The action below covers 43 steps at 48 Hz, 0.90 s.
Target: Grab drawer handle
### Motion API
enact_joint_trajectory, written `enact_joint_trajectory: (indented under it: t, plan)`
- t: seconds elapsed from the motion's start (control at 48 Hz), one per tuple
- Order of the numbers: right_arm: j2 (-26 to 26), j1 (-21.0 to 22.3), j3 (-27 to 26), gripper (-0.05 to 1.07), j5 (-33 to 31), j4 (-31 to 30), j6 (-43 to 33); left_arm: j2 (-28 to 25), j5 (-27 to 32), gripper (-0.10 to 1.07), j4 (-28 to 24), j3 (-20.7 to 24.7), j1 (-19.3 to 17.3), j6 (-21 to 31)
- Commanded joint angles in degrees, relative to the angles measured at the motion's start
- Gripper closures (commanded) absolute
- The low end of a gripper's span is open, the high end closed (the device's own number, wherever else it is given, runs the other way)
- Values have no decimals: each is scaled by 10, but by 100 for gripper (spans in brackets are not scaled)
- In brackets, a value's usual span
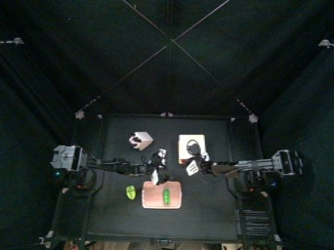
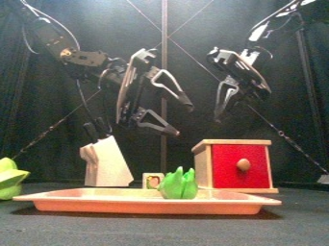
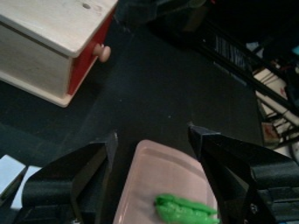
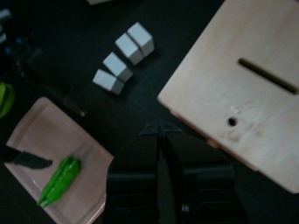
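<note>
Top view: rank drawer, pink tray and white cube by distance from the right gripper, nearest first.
1. The drawer: right of centre on the table, partly under the right gripper.
2. The pink tray: at the front of the table, on the gripper's left.
3. The white cube: back left, level with the drawer.
</note>
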State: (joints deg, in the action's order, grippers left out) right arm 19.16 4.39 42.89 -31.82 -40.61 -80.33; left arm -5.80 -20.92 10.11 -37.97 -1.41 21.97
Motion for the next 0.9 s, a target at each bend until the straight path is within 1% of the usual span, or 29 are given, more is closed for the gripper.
enact_joint_trajectory:
  t: [0.0, 0.083, 0.292, 0.417, 0.5, 0.646, 0.75, 0.875]
  plan:
    - [37, 37, 19, 67, 30, -23, -1, -12, -5, 0, 36, 37, -3, -1]
    - [56, 77, 43, 67, 63, -42, -1, -30, -5, 0, 66, 57, -2, 0]
    - [86, 161, 91, 67, 150, -61, 0, -81, -5, 0, 147, 120, -3, 0]
    - [98, 196, 117, 67, 188, -62, -1, -113, -5, 0, 189, 157, -3, 1]
    - [93, 209, 130, 67, 205, -62, -1, -129, -5, 0, 218, 178, -4, 1]
    - [90, 228, 134, 67, 208, -69, 1, -150, -5, 0, 271, 204, -8, 0]
    - [88, 232, 134, 67, 208, -73, 1, -160, -5, 0, 294, 220, -12, 0]
    - [85, 239, 134, 67, 208, -76, 0, -172, -5, 1, 309, 238, -21, 1]
